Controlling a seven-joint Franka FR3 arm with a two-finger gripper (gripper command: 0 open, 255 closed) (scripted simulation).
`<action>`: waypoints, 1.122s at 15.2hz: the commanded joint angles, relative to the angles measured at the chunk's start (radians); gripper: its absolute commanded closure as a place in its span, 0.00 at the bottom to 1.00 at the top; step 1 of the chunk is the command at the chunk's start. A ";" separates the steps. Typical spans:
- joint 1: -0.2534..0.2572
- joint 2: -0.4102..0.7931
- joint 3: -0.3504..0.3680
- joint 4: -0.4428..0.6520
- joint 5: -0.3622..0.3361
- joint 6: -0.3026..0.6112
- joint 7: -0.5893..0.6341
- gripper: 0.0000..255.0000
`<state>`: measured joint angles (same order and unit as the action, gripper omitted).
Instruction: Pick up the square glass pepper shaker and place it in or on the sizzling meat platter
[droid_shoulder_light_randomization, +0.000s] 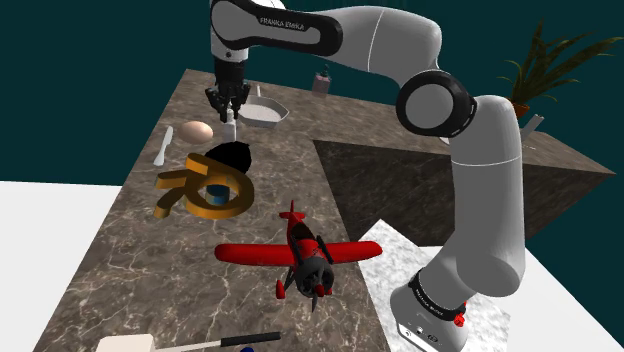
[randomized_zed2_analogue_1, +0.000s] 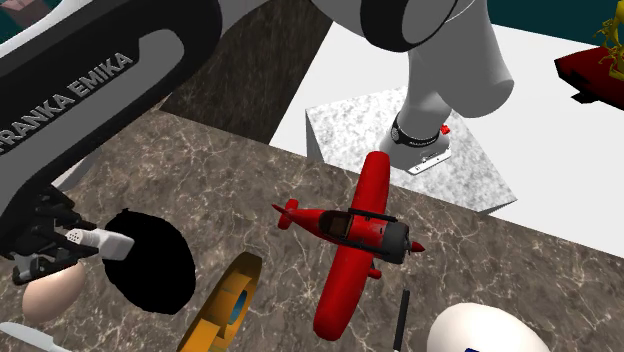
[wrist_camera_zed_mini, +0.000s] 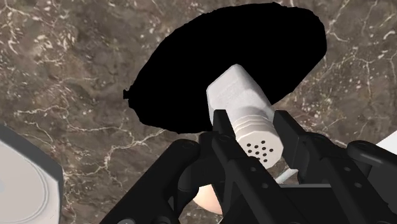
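The counter (droid_shoulder_light_randomization: 120, 270) is brown stone veined with white, and a darker patch of it lies on the shoulder view's right, past the arm. White floor shows around it, with teal walls behind and a potted plant (droid_shoulder_light_randomization: 545, 65) in the far right corner. The stand (randomized_zed2_analogue_1: 345, 130) is a pale speckled box.

The gripper (droid_shoulder_light_randomization: 230, 112) hangs at the counter's far end, its fingers (wrist_camera_zed_mini: 222, 137) pinching the shaker (droid_shoulder_light_randomization: 230, 126) from both sides just under the cap. The shaker is drawn plain white with a square body. Its long axis runs in line with the gripper: the holed cap sits up by the hand and the base points down at the counter. It is off the surface, over the far edge of the platter (droid_shoulder_light_randomization: 228, 156), a flat black oval. In the wrist view the shaker's (wrist_camera_zed_mini: 238, 92) base is seen above the platter (wrist_camera_zed_mini: 235, 51), clear of it.

An egg (droid_shoulder_light_randomization: 197, 131) lies just to the shoulder view's left of the shaker, with a white spoon (droid_shoulder_light_randomization: 163, 145) beyond it. A white pan (droid_shoulder_light_randomization: 262, 111) sits just past the gripper. Nearer than the platter lie a gold ring (droid_shoulder_light_randomization: 205, 190) and a red plane (droid_shoulder_light_randomization: 305, 255).
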<state>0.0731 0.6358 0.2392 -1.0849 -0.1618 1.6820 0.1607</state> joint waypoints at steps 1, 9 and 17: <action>-0.004 -0.008 0.001 -0.043 0.001 0.035 0.003 1.00; -0.011 -0.007 -0.001 -0.127 -0.002 0.120 0.009 1.00; -0.011 -0.007 -0.001 -0.127 -0.002 0.120 0.009 0.00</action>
<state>0.0624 0.6291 0.2384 -1.2123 -0.1636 1.8020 0.1699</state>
